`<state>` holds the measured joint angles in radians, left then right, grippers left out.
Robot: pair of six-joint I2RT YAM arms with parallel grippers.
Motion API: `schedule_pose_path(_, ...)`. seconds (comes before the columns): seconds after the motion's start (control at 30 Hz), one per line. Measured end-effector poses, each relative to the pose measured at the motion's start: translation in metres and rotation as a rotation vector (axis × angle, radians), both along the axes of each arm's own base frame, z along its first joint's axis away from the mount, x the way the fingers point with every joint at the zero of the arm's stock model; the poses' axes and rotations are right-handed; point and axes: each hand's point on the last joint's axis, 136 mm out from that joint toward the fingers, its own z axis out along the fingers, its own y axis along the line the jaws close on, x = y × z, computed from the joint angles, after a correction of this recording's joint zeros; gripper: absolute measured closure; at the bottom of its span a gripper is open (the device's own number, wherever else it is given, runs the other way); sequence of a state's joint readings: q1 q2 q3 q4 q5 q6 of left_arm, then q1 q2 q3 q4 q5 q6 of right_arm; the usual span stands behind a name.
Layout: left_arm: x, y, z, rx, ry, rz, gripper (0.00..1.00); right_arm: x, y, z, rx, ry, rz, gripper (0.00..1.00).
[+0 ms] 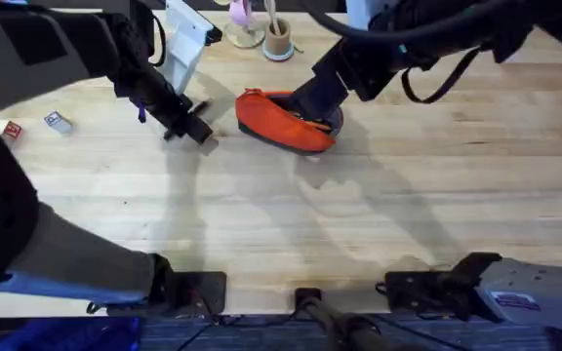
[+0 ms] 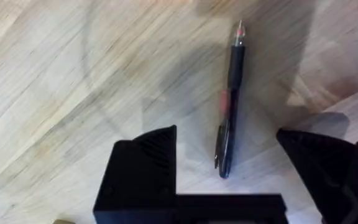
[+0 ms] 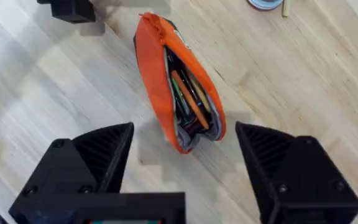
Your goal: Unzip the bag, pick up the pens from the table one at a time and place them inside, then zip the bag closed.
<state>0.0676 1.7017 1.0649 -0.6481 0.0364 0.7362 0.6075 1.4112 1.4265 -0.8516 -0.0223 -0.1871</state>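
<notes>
The left gripper (image 2: 225, 162) is hanging over a pen (image 2: 229, 106) with its fingers spread wide, the pen lying flat on the table (image 2: 55, 81) between them. To my eye it should be dropping straight down and closing mid-barrel. The right gripper (image 3: 185, 155) is waiting, likewise spread, above the unzipped bag (image 3: 166, 87), which is already holding pens.

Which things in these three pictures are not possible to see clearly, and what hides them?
- Overhead: the far side of the bag is covered by the right arm.
- Overhead: the pen is hidden under the left gripper.
- Right wrist: the count of items inside the open bag; they overlap in the dark lining.
</notes>
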Motion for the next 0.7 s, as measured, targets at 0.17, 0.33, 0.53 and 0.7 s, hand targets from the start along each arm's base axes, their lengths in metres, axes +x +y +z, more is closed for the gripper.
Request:
schedule_pose_path(0.17,0.0017,-0.0007,-0.0024,-0.023,0.015,-0.002,0.005,0.0,0.0,0.0001,0.0,0.0,0.0,0.004)
schedule_pose_path(0.33,0.0018,-0.0018,-0.0041,-0.033,0.033,-0.004,0.01,-0.0001,0.0,0.0001,0.0,0.0,0.0,0.004)
schedule_pose_path(0.53,-0.0014,-0.0034,-0.0059,-0.051,0.055,-0.006,0.059,0.0,0.0,0.0001,0.0,0.0,0.0,0.004)
schedule_pose_path(0.7,-0.0024,-0.0038,-0.0064,-0.056,0.064,-0.005,0.059,-0.0002,-0.0001,0.0,0.0,0.001,0.0,0.004)
